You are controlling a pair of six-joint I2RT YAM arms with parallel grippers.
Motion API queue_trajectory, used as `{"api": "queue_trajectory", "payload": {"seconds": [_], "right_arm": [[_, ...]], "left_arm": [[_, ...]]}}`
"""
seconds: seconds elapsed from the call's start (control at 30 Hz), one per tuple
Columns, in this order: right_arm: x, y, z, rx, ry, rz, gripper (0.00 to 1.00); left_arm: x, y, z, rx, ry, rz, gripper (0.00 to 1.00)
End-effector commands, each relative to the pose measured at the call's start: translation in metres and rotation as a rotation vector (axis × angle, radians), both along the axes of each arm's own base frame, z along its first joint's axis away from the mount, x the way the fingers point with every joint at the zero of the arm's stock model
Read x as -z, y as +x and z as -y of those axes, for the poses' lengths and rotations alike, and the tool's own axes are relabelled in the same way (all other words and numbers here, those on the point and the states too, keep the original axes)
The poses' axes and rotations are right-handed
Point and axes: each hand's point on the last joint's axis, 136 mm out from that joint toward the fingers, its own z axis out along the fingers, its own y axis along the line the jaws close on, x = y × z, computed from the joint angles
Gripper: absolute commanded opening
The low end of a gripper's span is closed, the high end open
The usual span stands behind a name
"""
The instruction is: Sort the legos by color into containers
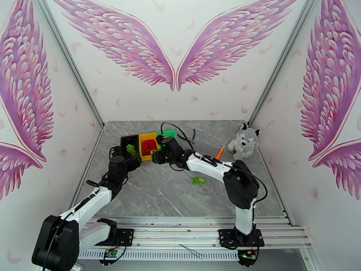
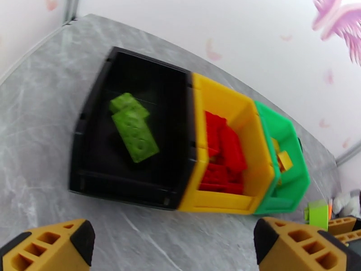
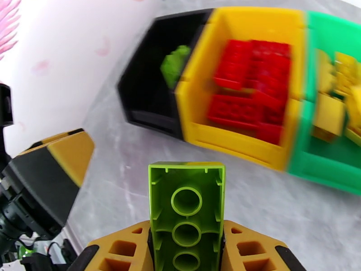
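Observation:
Three bins stand side by side at the back left. The black bin (image 2: 131,188) holds lime green bricks (image 2: 134,127), the yellow bin (image 2: 221,204) has red bricks (image 2: 224,152), and the green bin (image 2: 282,204) has yellow bricks (image 2: 284,160). My right gripper (image 3: 187,251) is shut on a lime green brick (image 3: 187,208) and hovers in front of the yellow bin (image 3: 234,143). My left gripper (image 2: 173,249) is open with nothing in it, just in front of the black bin (image 1: 127,142). Two more lime green bricks (image 1: 197,180) lie loose on the table.
A thin orange stick (image 1: 219,152) and a grey husky plush (image 1: 243,141) sit at the back right. Dark green-handled pliers (image 1: 189,135) lie to the right of the bins. The two grippers are close together; the left one's finger (image 3: 49,177) is in the right wrist view.

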Motion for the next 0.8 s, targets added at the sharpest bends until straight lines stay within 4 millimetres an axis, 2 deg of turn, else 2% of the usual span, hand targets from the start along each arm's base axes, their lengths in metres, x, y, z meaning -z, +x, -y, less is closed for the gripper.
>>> {"api": "queue_trajectory", "payload": {"seconds": [0.0, 0.13, 0.2, 0.33, 0.43, 0.47, 0.53, 0.63, 0.77], "right_arm": [[-0.013, -0.002, -0.039, -0.12, 0.116, -0.014, 0.22], [-0.021, 0.005, -0.081, -0.226, 0.272, -0.064, 0.22], [-0.027, 0.013, -0.095, -0.236, 0.322, -0.068, 0.22], [-0.025, 0.04, -0.114, -0.204, 0.354, -0.057, 0.23], [-0.02, 0.065, -0.12, -0.147, 0.35, -0.045, 0.27], [-0.013, 0.071, -0.12, -0.132, 0.343, -0.05, 0.31], [-0.013, 0.083, -0.123, -0.113, 0.345, -0.042, 0.48], [-0.02, 0.092, -0.122, -0.108, 0.353, -0.025, 0.65], [-0.037, 0.088, -0.118, -0.127, 0.353, 0.01, 0.68]], "left_arm": [[0.001, -0.007, -0.02, -0.068, -0.078, 0.017, 0.99], [0.005, -0.009, -0.048, -0.148, -0.173, 0.054, 0.99], [0.006, -0.01, -0.058, -0.174, -0.211, 0.068, 0.99], [0.011, -0.015, -0.069, -0.202, -0.262, 0.08, 0.99], [0.012, -0.019, -0.073, -0.211, -0.273, 0.085, 0.99], [0.012, -0.02, -0.074, -0.211, -0.273, 0.087, 0.99], [0.011, -0.022, -0.073, -0.202, -0.272, 0.086, 0.99], [0.008, -0.023, -0.07, -0.181, -0.265, 0.09, 0.99], [0.004, -0.022, -0.061, -0.137, -0.255, 0.093, 0.99]]}}
